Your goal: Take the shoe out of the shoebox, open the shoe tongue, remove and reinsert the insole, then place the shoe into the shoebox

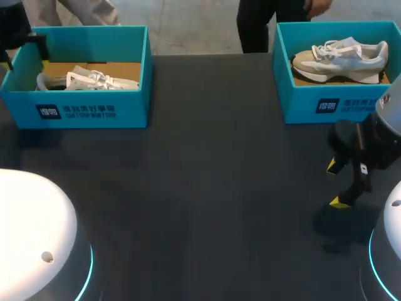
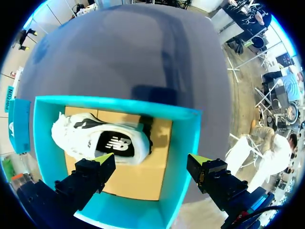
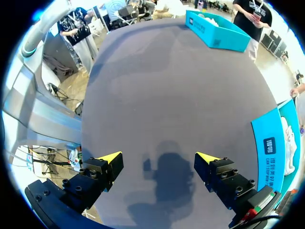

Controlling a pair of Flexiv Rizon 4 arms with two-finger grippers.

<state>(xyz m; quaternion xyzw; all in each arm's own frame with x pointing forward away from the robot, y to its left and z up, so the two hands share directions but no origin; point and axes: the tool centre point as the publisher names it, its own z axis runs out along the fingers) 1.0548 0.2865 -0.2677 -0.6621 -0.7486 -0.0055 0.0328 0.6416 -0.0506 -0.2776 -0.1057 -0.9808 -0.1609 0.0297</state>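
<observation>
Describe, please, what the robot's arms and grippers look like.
The left arm and right arm both show smooth white domed housings, each edged by a glowing blue ring. The left gripper and right gripper are black and blocky, and their fingers end in bright yellow wedge-shaped tips.

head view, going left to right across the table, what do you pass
left shoebox with a white shoe inside → bare stretch of dark table → right shoebox with a grey and white shoe inside
</observation>
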